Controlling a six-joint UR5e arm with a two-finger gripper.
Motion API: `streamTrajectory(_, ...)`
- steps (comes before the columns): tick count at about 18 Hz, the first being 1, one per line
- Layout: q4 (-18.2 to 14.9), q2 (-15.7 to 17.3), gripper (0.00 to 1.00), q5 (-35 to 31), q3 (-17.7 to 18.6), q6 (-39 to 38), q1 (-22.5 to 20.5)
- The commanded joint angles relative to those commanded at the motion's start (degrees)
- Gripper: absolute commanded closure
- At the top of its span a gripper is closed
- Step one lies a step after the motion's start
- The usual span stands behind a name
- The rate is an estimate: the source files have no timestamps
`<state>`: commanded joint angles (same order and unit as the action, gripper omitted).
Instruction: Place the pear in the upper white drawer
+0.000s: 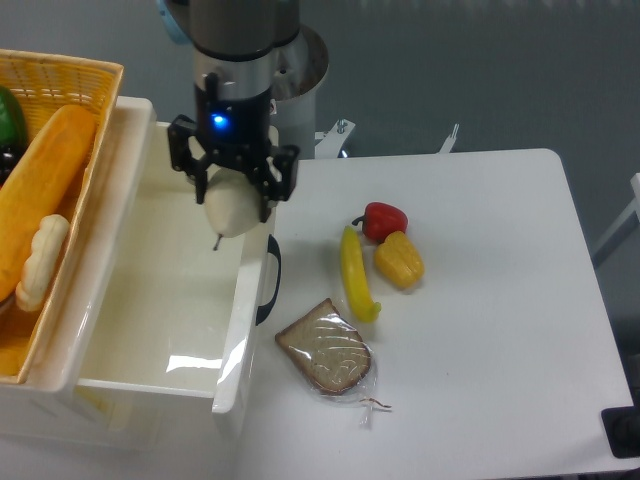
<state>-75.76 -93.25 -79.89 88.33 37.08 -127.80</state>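
In the fixed camera's view, the black two-finger gripper of the grey arm hangs over the large, deep, glossy white plastic drawer, near that drawer's front wall, its fingers pinching the pale cream-white, roundish pear from either side. The pear is held with its thin dark stem pointing down, above the drawer's open interior and just inside the front wall; it hangs well clear of the drawer floor. The drawer's black curved handle sits on the outside of the front wall, just below and right of the pear. Behind the drawer, on its far side from the handle, a yellow wicker basket overlaps the drawer's rim and holds a long golden bread loaf and a pale bread piece. On the white table, beyond the drawer's handle side, lie a slice of brown bread in clear wrap nearest the handle, then a yellow banana, with a red pepper and a yellow bell pepper farther from the drawer.
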Motion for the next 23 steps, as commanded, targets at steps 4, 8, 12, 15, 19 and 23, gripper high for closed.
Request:
streamTrajectory(4, 0.00, -1.40, 0.85, 0.61, 0.53, 4.66, 0.89)
streamTrajectory(8, 0.09, -3.60, 0.83, 1.05, 0.44, 8.00, 1.68)
streamTrajectory(12, 0.09, -4.48, 0.59, 1.67, 0.27, 9.50, 1.68)
streamTrajectory(15, 0.17, -5.19, 0.12, 1.67, 0.00, 10.03, 1.68)
streamTrajectory(19, 0.79, -5.54, 0.00, 2.02, -0.26, 9.94, 1.77)
streamTrajectory(23, 0.70, -5.54, 0.00, 5.80, -1.05, 9.50, 1.24)
